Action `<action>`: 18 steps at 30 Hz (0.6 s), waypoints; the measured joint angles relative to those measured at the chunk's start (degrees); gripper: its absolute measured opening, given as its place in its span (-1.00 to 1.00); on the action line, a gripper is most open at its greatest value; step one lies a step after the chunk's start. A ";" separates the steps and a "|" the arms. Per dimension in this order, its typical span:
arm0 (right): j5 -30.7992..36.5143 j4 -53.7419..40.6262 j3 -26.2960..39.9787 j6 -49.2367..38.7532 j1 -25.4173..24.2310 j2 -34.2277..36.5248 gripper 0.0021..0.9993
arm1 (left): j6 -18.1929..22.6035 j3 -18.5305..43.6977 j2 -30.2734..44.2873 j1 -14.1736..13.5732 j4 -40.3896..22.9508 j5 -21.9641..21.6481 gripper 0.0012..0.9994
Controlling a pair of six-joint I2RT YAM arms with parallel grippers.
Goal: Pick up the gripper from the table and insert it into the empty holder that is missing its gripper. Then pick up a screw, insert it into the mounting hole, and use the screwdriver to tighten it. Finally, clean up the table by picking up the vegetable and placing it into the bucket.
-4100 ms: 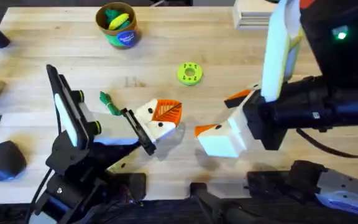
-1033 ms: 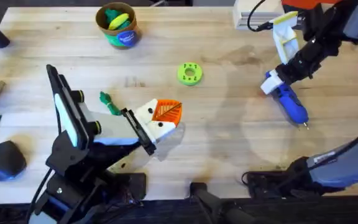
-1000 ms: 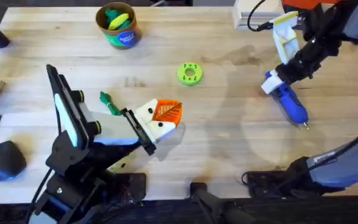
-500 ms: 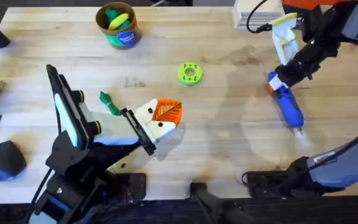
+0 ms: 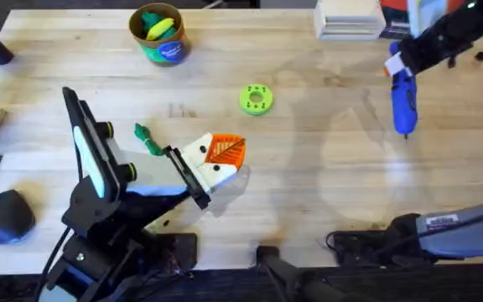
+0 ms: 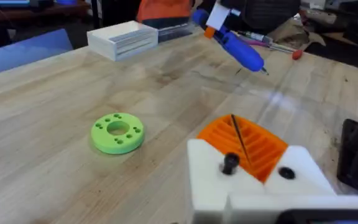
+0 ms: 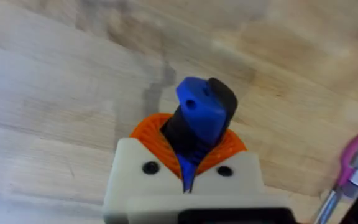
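Screwdriver lifted at the frame's upper right, ready for the tightening step.

The screwdriver (image 5: 402, 99) hangs bit-down above the wood, clamped at its cap end in the right gripper (image 5: 399, 60). At centre-left the left gripper (image 5: 216, 164) rests low, orange pad up; its fingers are closed. The vegetable (image 5: 147, 140) lies beside it and the bucket (image 5: 158, 33) stands at top left. Judged next: carry the bit across to the mounting hole (image 6: 230, 163).

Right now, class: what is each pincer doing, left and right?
Left pincer: closed, holding still.
Right pincer: closed on the screwdriver, lifted above the table.
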 joint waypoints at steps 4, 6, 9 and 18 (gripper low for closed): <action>0.00 0.47 0.09 2.84 -0.02 -6.36 -0.98 | 0.00 0.00 0.00 0.00 0.00 -0.01 -0.99; -0.02 1.18 0.09 4.54 -0.02 -9.46 -0.98 | 0.00 0.00 0.00 0.00 0.00 -0.01 -0.99; -0.61 2.04 0.09 7.19 -0.02 -14.01 -0.99 | 0.00 0.00 0.00 0.00 0.00 -0.01 -0.99; -3.98 9.14 -9.97 15.26 3.33 -30.81 -0.99 | -0.01 0.00 0.00 0.00 0.00 -0.14 -0.99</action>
